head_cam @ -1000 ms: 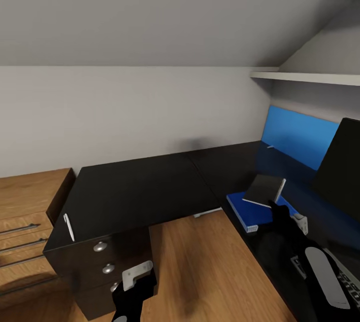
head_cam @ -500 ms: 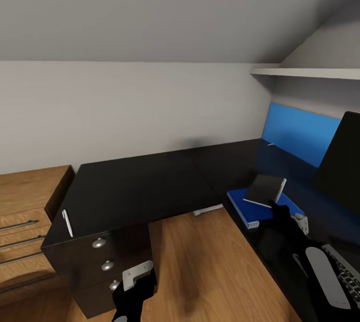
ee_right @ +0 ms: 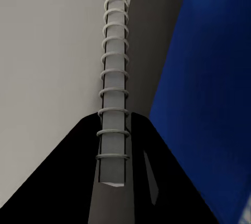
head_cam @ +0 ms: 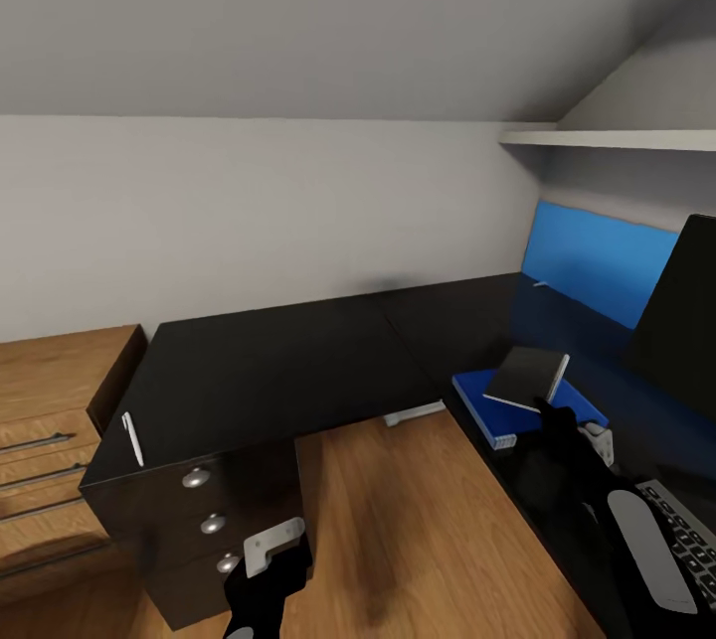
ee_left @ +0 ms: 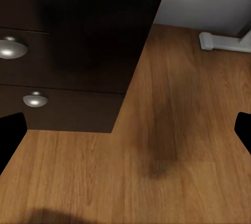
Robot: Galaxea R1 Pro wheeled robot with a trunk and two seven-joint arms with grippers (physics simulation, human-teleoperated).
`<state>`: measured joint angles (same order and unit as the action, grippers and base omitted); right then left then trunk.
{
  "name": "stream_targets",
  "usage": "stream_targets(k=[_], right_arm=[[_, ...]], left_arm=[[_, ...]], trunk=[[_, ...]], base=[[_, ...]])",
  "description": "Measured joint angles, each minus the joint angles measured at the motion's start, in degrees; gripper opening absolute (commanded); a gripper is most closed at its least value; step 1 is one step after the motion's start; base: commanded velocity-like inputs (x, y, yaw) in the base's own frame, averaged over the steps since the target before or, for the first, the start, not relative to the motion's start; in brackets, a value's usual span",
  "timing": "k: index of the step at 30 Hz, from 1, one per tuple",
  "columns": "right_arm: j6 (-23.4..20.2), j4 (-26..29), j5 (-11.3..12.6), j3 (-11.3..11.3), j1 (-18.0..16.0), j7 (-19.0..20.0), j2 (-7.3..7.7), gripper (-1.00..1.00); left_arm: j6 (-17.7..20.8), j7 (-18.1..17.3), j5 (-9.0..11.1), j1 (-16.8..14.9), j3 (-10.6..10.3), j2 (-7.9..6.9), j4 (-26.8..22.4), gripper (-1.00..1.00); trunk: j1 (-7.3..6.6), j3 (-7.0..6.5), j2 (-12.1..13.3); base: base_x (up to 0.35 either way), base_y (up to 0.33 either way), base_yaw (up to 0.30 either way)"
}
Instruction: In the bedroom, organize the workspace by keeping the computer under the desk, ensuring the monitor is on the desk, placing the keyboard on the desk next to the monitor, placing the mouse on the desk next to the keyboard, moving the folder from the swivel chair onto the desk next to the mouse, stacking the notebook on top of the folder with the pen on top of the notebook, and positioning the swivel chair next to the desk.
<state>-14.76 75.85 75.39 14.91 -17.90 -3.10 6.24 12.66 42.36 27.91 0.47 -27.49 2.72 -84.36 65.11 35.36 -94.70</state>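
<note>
The right gripper [head_cam: 550, 412] is clenched on the spiral-bound edge of the notebook [head_cam: 527, 376], holding it tilted over the blue folder [head_cam: 492, 410], which lies on the desk [head_cam: 278, 371] at about four o'clock in the head view. The stacking step is in hand: next, lower the notebook flat onto the folder and let go. The pen [head_cam: 130, 437] waits at eight o'clock. The left gripper [ee_left: 125, 130] hangs spread and empty.
</note>
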Motion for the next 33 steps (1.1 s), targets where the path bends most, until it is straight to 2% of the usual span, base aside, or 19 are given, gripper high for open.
stream_targets(k=[33], right_arm=[[0.1, 0.0, -0.1, -0.1, 0.0, 0.0, 0.00, -1.00]], left_arm=[[0.0, 0.1, 0.0, 0.0, 0.0, 0.09, 0.0, 1.00]], trunk=[[0.00, 0.00, 0.0]], base=[[0.000, 0.000, 0.000]])
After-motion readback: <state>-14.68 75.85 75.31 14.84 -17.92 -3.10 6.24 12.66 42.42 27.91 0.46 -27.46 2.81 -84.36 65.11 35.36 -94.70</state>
